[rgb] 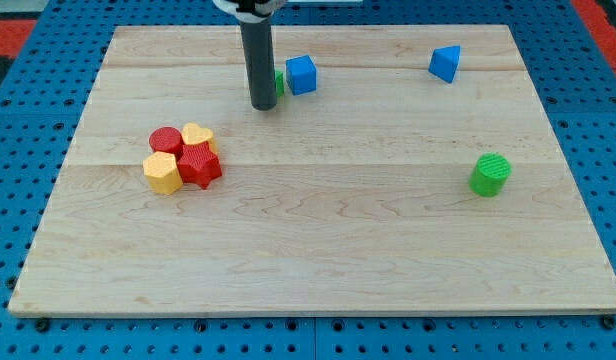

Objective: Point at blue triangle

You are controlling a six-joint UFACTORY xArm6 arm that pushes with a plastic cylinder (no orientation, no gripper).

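My tip sits on the wooden board at the far side, left of centre; it is a bare rod with nothing to open or close, and it holds nothing. Just right of it a green block peeks out, mostly hidden behind the rod, shape not clear, and it looks touching or nearly touching the rod. Right beside that is a blue cube. The target, the blue triangle, is far right, near the far edge, well apart from my tip and standing alone with clear board around it. Mid right is a green cylinder, also alone. On the left is a tight cluster: red cylinder, yellow heart-shaped block, a red block with a star-like shape, and a yellow block that looks hexagonal, all touching. My guess is the triangle is small, light, rigid and slides easily on smooth wood, so any contact would shove it. Nothing to grasp here; pointing only needs my tip to stop just beside one flat face, short of touching. The direct path to the right runs into the green block and the blue cube, so I judge a route nearer than both is safer. Task looks not yet done.
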